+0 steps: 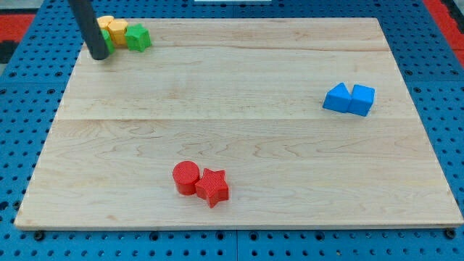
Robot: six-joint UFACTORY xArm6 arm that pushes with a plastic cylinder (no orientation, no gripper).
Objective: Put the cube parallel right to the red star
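Camera view showed my tip [99, 57] at the worktop's [239, 80] top left, well apart from the blue cube [362, 99]; this bare rod end effector had nothing to spread. Light and stiff, the cube probably needed centred pushing toward the red star [212, 187].

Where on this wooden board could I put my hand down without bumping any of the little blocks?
The broad middle is bare, between the red star with the red cylinder at its left and the blue cube with its blue triangular neighbour at the view's right. The top-left corner is crowded: my tip stands beside the yellow and green blocks.
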